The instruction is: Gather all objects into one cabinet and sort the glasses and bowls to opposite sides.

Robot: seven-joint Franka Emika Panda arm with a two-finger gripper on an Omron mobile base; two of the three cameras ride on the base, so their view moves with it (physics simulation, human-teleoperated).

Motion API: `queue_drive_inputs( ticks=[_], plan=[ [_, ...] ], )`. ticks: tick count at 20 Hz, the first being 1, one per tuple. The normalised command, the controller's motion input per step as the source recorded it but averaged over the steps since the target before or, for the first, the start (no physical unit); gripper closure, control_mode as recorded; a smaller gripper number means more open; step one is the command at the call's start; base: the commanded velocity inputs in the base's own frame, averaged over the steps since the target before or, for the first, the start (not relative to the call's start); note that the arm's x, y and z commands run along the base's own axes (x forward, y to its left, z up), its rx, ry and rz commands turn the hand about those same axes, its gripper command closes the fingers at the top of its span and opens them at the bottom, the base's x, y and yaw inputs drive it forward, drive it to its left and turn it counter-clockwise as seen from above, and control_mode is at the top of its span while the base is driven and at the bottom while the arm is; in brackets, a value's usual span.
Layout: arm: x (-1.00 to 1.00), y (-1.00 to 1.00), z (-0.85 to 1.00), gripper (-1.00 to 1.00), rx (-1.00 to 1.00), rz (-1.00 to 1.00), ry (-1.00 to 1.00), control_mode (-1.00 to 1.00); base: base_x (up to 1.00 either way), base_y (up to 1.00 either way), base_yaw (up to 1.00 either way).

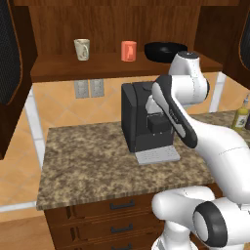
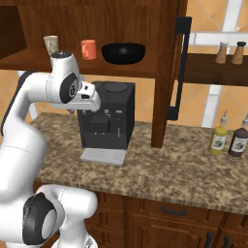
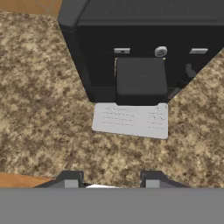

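Observation:
The cabinet (image 1: 58,68) stands open above the counter, and its shelf board (image 2: 29,58) carries three objects. A cream mug (image 1: 82,49) (image 2: 51,43) is at the left. A salmon-orange mug (image 1: 129,51) (image 2: 88,49) stands in the middle. The wide black bowl (image 1: 163,51) (image 2: 123,53) is at the right, apart from both glasses. My gripper (image 3: 111,180) hangs well below the shelf over the granite counter, facing the front of the coffee machine. It is open, and nothing sits between its fingertips (image 3: 71,180).
The black coffee machine (image 1: 144,117) (image 2: 107,114) (image 3: 140,52) with its grey drip tray (image 3: 131,120) stands on the counter (image 1: 83,166). An open cabinet door (image 2: 180,68) juts out at the right. Bottles (image 2: 219,138) stand further right, with shakers (image 2: 222,53) on a shelf above them. Drawers (image 1: 122,206) lie below.

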Motion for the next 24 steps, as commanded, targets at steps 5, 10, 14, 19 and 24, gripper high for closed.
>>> queue_drive_inputs(
  ticks=[5, 10, 14, 19, 24],
  plan=[
    [-0.33, -0.13, -0.19, -1.00, 0.02, 0.00, -0.08, -1.00, 0.00, 0.00, 0.00],
    [-1.00, -0.79, -0.41, -1.00, 0.11, 0.00, -0.31, -1.00, 0.00, 0.00, 0.00],
    [-1.00, -0.41, 0.16, -1.00, 0.05, 0.00, -0.06, -1.00, 0.00, 0.00, 0.00],
    [-0.93, -0.04, 0.93, -1.00, -0.02, -0.10, 0.13, -1.00, 0.00, 0.00, 0.00],
    [-0.75, -0.05, 0.64, -1.00, -0.16, -0.12, 0.19, -1.00, 0.00, 0.00, 0.00]
  ],
)
